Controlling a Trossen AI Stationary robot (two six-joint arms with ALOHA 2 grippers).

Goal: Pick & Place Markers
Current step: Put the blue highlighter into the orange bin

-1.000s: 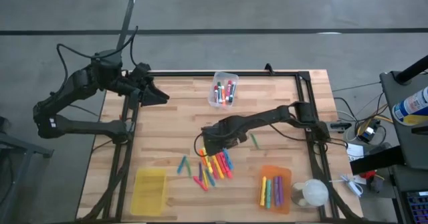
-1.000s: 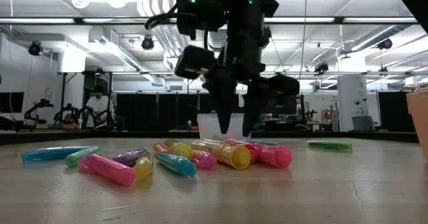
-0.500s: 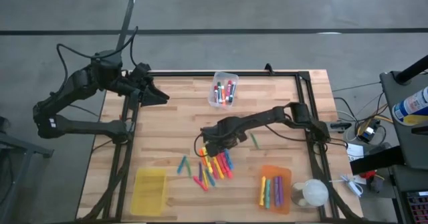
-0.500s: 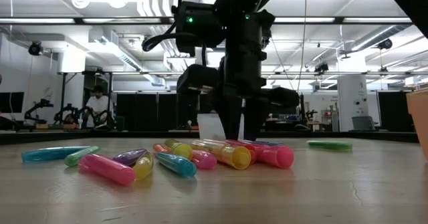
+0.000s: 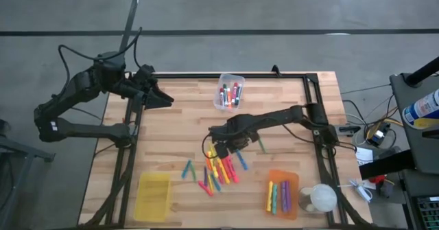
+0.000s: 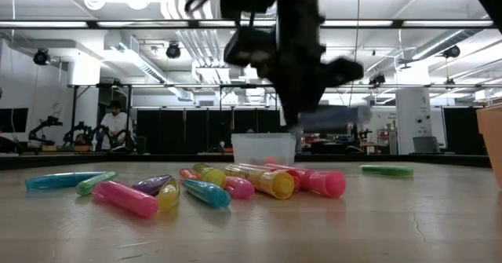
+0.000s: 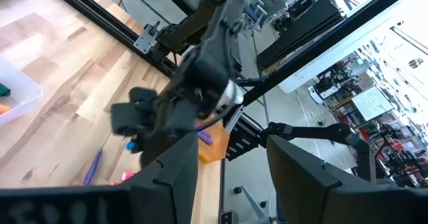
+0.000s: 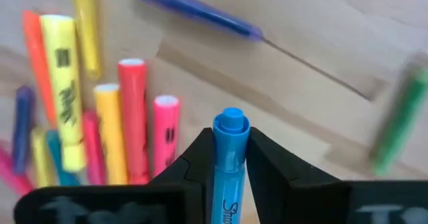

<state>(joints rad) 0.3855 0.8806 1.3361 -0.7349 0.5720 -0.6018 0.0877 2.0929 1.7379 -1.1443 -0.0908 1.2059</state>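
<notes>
Lifted since a second ago, the right gripper (image 8: 231, 158) now pinches a blue marker (image 8: 230, 170) just above the loose markers (image 5: 219, 168) on the table (image 5: 178, 120). Beyond it, some markers already lie in the orange bin (image 5: 282, 193) and clear bin (image 5: 230, 93); most remain. The left gripper (image 5: 159, 97) waits wide open, far off.

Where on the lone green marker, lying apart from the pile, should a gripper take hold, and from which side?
Take the green marker at mid-length, from straight above, closing across its thin barrel. It lies flat on the table with bare wood along both long sides, clear of the pile, so a centred hold should lift it level.
</notes>
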